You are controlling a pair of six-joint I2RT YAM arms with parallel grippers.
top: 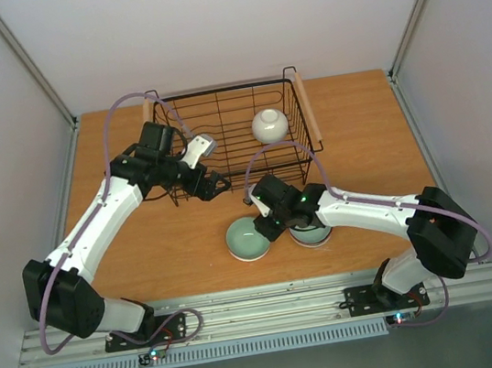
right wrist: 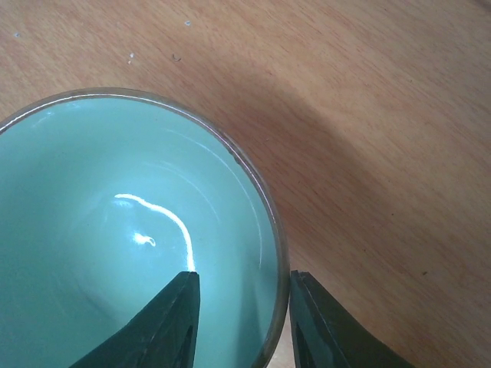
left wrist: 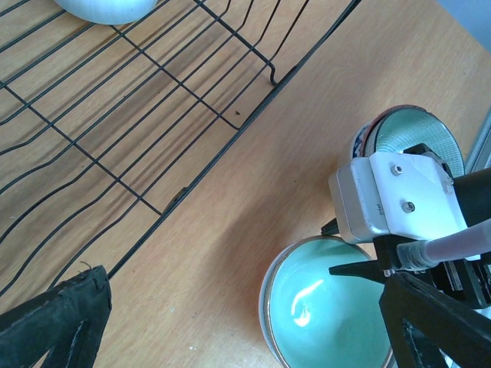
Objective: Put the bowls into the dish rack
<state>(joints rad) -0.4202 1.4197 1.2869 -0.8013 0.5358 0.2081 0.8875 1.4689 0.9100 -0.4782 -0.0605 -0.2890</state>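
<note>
The black wire dish rack [top: 306, 152] stands at the back middle with a white bowl [top: 270, 125] in it; its wire floor [left wrist: 115, 115] also shows in the left wrist view. A pale mint bowl [top: 245, 241] sits on the table in front of it. My right gripper [top: 266, 224] is open astride its right rim, one finger inside and one outside [right wrist: 242, 277]. A patterned bowl [top: 312, 235] lies right beside it, partly under the right arm. My left gripper [top: 214, 186] is open and empty at the rack's front left corner. The other bowls are out of view.
The rack's wooden handles [top: 305, 101] run along its sides. The right wrist camera housing [left wrist: 391, 195] sits over the two bowls in the left wrist view. The table [top: 145, 254] is bounded by side walls and a front rail.
</note>
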